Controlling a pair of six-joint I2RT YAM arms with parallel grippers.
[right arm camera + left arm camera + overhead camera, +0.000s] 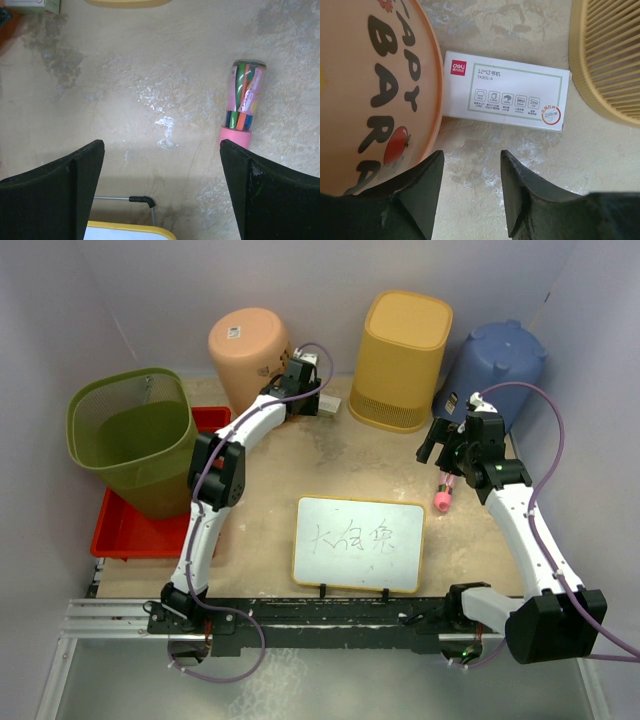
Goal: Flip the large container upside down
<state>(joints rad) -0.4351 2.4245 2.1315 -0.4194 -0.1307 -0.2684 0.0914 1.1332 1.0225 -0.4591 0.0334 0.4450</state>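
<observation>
A large olive-green mesh bin (135, 440) stands upright, mouth up, on a red tray (125, 530) at the left. A peach bin (248, 350), a yellow slotted bin (403, 360) and a blue bin (500, 365) stand mouth down along the back. My left gripper (303, 375) is open and empty, right beside the peach bin (365, 90); its left finger (422, 190) is at the bin's rim. My right gripper (440, 445) is open and empty, above bare table in front of the blue bin.
A white staple box (505, 90) lies between the peach bin and the yellow bin (610, 60). A pink tube of pens (242, 105) lies by the right gripper. A small whiteboard (360, 543) on a wire stand sits front centre. Walls enclose the table.
</observation>
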